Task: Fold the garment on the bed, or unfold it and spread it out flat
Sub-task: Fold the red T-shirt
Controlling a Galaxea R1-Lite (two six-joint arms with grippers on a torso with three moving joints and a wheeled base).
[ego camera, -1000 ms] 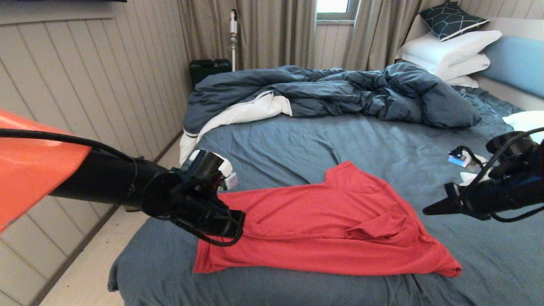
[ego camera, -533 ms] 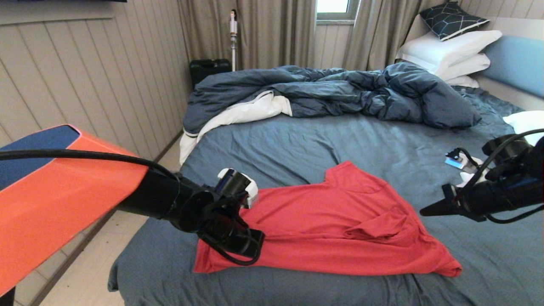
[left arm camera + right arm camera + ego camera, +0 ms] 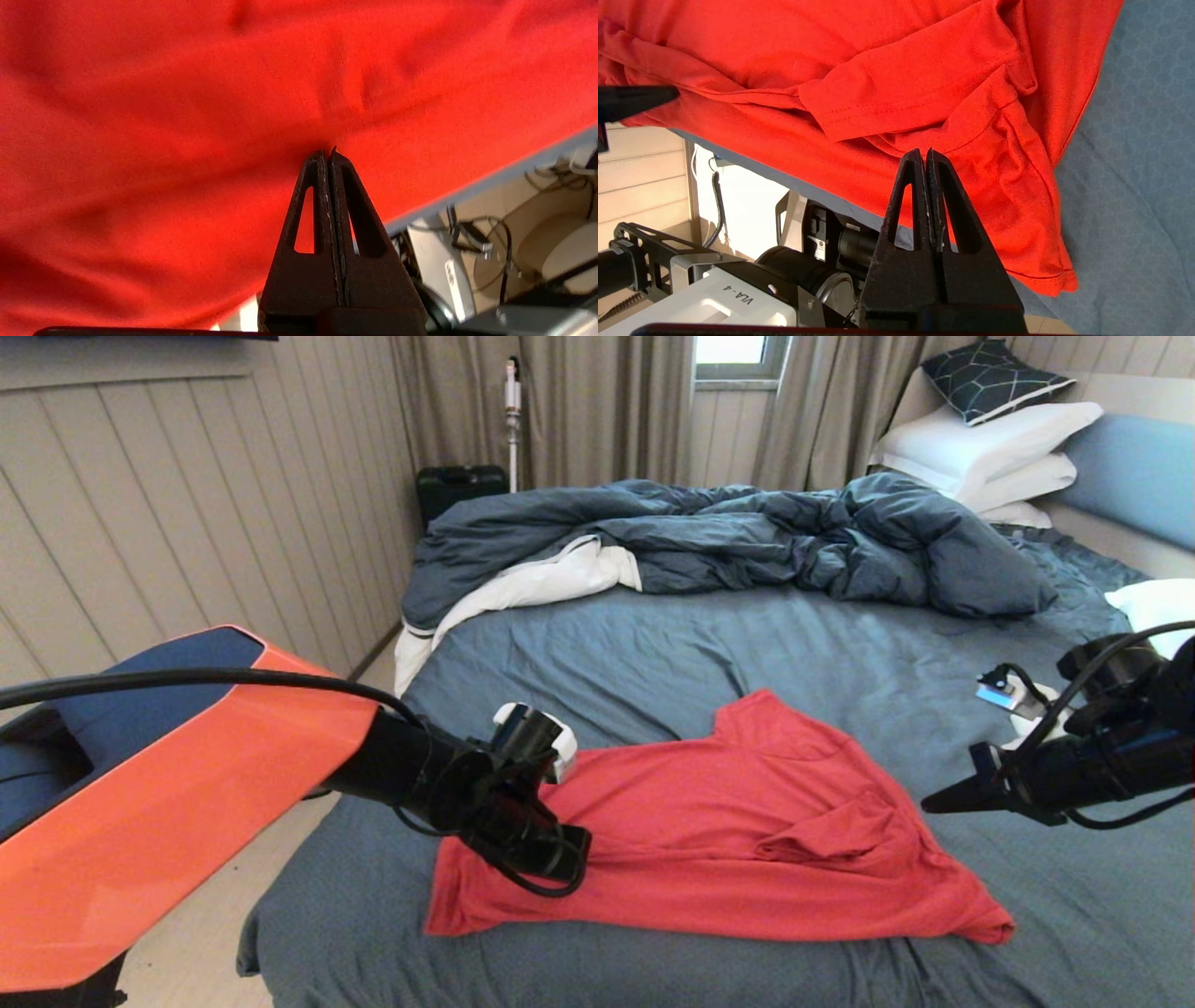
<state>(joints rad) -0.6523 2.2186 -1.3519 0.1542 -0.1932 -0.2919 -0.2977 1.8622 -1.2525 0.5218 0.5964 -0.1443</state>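
The red garment (image 3: 747, 840) lies on the bed (image 3: 700, 653) near its front edge, mostly spread, with one sleeve folded over on its right half and no lettering showing. My left gripper (image 3: 566, 861) is shut, its tips (image 3: 327, 154) pressed down against the fabric (image 3: 187, 116) on the shirt's left part; nothing shows between the fingers. My right gripper (image 3: 935, 800) is shut and empty, hovering just off the shirt's right side. In the right wrist view its tip (image 3: 923, 154) points at the folded sleeve (image 3: 901, 93).
A rumpled dark blue duvet (image 3: 747, 532) with white lining lies across the far half of the bed. White pillows (image 3: 990, 448) are stacked at the far right. A panelled wall (image 3: 187, 523) runs along the left, with a dark green case (image 3: 459, 485) on the floor beyond.
My left arm has swung in to the right and lowered, bringing its gripper onto the shirt's left part. The right gripper has barely shifted. The shirt's shape looks unchanged.
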